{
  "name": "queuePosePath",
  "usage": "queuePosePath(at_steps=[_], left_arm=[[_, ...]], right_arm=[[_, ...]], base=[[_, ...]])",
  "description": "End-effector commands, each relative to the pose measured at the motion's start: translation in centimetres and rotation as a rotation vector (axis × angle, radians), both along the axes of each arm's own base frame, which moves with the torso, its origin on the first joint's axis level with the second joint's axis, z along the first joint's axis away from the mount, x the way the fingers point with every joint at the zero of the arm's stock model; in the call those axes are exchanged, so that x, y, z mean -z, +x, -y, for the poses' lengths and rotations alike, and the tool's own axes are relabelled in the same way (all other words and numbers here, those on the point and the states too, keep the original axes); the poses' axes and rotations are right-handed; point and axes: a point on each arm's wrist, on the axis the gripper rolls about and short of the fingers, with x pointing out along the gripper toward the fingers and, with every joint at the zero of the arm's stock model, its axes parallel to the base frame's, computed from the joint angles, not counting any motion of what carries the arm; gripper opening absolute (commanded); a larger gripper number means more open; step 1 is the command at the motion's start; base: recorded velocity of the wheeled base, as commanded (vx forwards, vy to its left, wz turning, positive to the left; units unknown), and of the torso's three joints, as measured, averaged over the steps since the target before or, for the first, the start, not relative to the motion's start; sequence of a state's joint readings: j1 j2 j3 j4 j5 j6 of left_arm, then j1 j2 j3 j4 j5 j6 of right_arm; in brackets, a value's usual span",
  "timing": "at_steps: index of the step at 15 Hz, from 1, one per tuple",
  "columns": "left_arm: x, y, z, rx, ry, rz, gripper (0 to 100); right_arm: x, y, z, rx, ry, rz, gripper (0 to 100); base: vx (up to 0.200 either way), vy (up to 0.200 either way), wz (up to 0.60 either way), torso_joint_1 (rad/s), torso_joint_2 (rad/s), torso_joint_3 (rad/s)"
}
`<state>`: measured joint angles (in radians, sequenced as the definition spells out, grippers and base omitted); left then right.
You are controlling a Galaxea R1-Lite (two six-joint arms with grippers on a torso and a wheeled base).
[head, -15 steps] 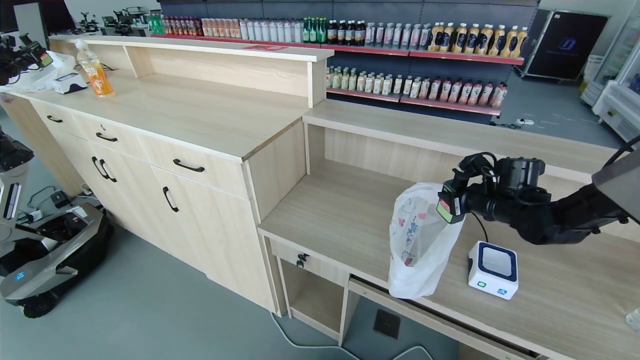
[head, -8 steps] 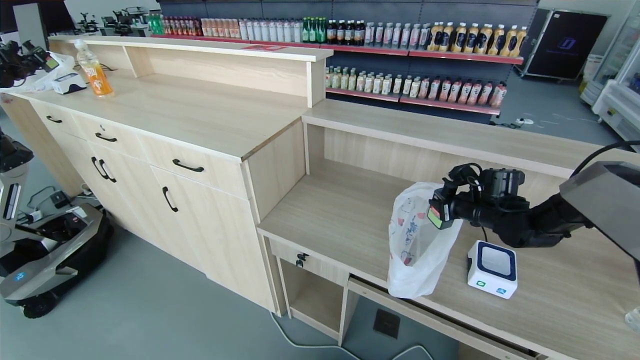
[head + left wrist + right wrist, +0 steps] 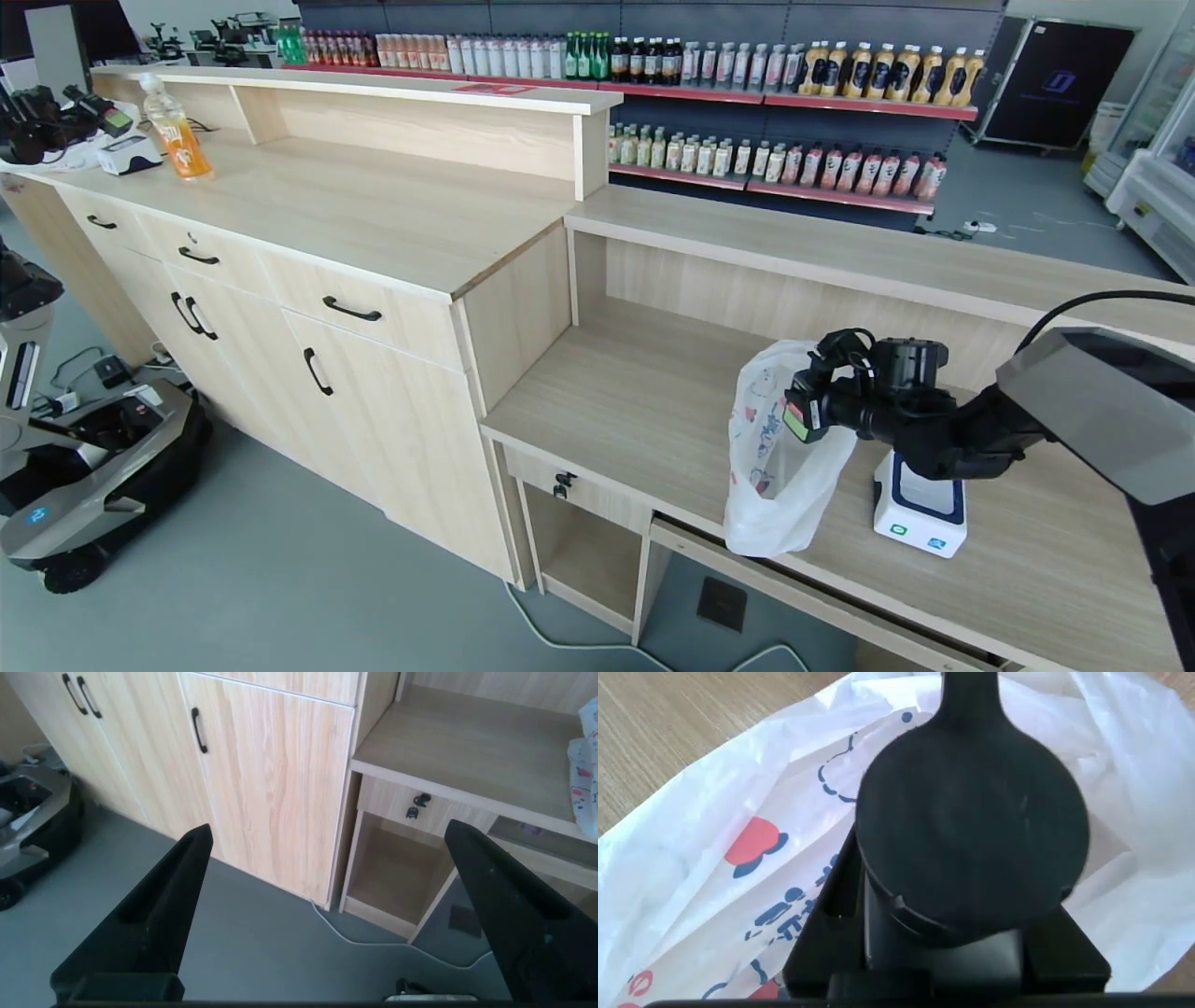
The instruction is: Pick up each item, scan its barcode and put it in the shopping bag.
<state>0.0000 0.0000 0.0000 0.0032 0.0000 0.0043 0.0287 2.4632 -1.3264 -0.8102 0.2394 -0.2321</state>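
Observation:
My right gripper [image 3: 808, 411] hangs at the mouth of the white shopping bag [image 3: 777, 467], shut on a dark item [image 3: 799, 421]. In the right wrist view the item's round black end [image 3: 971, 831] sits right over the printed bag [image 3: 738, 859]. The white scanner [image 3: 920, 511] with a dark blue frame stands on the low counter just right of the bag, partly behind my right forearm. My left gripper [image 3: 327, 831] is open with nothing between its fingers, held over the grey floor in front of the cabinet doors.
The bag and scanner stand on the low wooden counter [image 3: 644, 392], close to its front edge. A taller counter [image 3: 373, 215] to the left carries an orange bottle [image 3: 175, 131] and a second small scanner [image 3: 129, 154]. Drink shelves line the back wall.
My right gripper has carried the dark item leftward and down, from above the scanner side to the bag's mouth. The bag and the scanner have stayed put.

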Motion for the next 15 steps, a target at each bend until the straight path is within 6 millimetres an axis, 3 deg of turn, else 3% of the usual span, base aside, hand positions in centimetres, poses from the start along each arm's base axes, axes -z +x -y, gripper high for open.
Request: queuePosePath(at_steps=[1, 14, 15], left_arm=[[0.0, 0.0, 0.0, 0.000, 0.000, 0.000, 100], [0.0, 0.0, 0.0, 0.000, 0.000, 0.000, 100], [0.0, 0.0, 0.0, 0.000, -0.001, 0.000, 100]], right_arm=[[1.8, 0.2, 0.1, 0.001, 0.000, -0.023, 0], [4.6, 0.4, 0.6, 0.007, -0.013, -0.060, 0], [4.6, 0.4, 0.7, 0.009, -0.018, -0.058, 100]], base=[[0.000, 0.000, 0.00, 0.000, 0.00, 0.000], [0.000, 0.000, 0.00, 0.000, 0.00, 0.000], [0.000, 0.000, 0.00, 0.000, 0.00, 0.000]])
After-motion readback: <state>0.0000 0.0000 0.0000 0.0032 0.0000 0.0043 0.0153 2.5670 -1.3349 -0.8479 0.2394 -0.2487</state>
